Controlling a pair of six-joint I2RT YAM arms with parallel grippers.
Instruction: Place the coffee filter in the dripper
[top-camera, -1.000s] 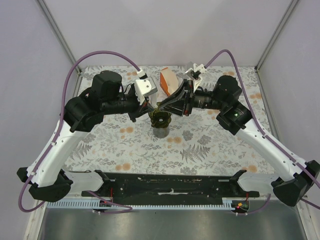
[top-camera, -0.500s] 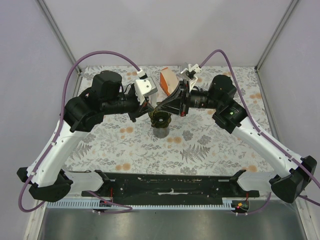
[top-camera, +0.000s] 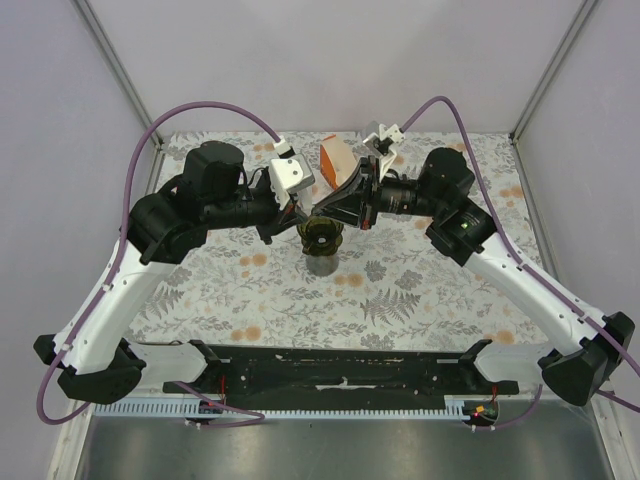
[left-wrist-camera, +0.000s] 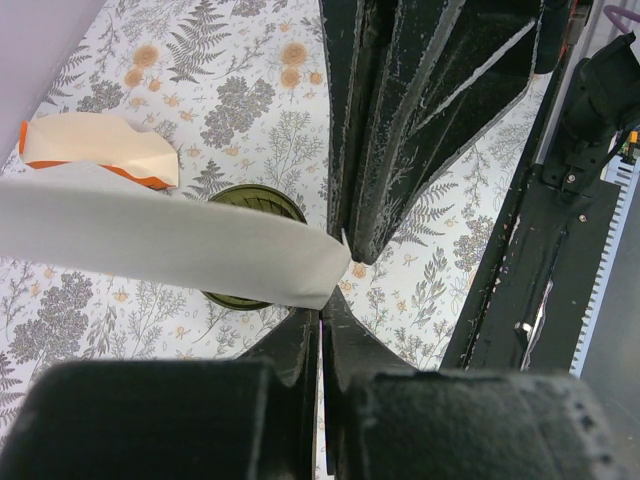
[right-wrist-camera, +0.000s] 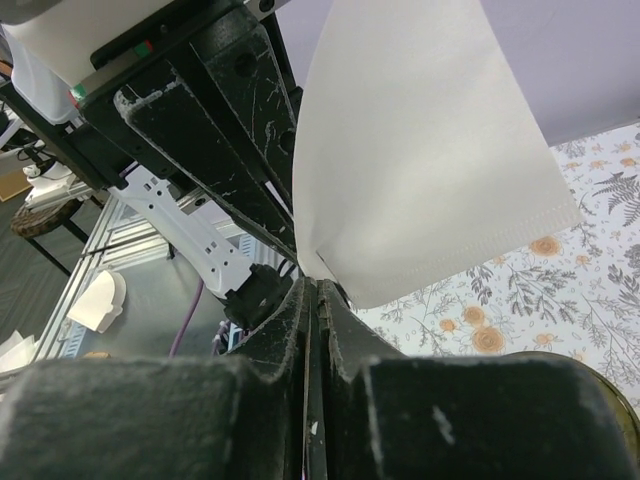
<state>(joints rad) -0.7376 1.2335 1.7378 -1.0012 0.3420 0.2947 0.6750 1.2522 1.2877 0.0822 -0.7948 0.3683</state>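
Left fingers (left-wrist-camera: 296, 345) and right fingers (right-wrist-camera: 290, 330) both pinch one corner of the white filter (left-wrist-camera: 150, 240), held over the dripper (top-camera: 322, 238) toward the tabletop's (top-camera: 420, 300) far edge, midway across; the next move probably calls for lowering it into the funnel.

The coffee filter (right-wrist-camera: 420, 150) is thin white paper, matt and faintly fibrous, with a fine crimped seam along one edge. The dripper (left-wrist-camera: 245, 200) looks like dark green plastic, ribbed inside, with a dull sheen. The cup base (top-camera: 322, 265) under it is plain matt grey. Behind the dripper, the pack (left-wrist-camera: 95, 150) is cream and orange paper or card, rumpled. The left claw (left-wrist-camera: 322, 300) and the right claw (right-wrist-camera: 312, 280) are hard black plastic, matt, scuffed with pale scratches. The worktop (top-camera: 420, 290) around the dripper has a matt covering printed with ferns and flowers; whether it is cloth or vinyl I cannot tell. The arm shells (top-camera: 110, 300) are smooth white plastic, and the cables (top-camera: 200, 105) have smooth purple sheathing.
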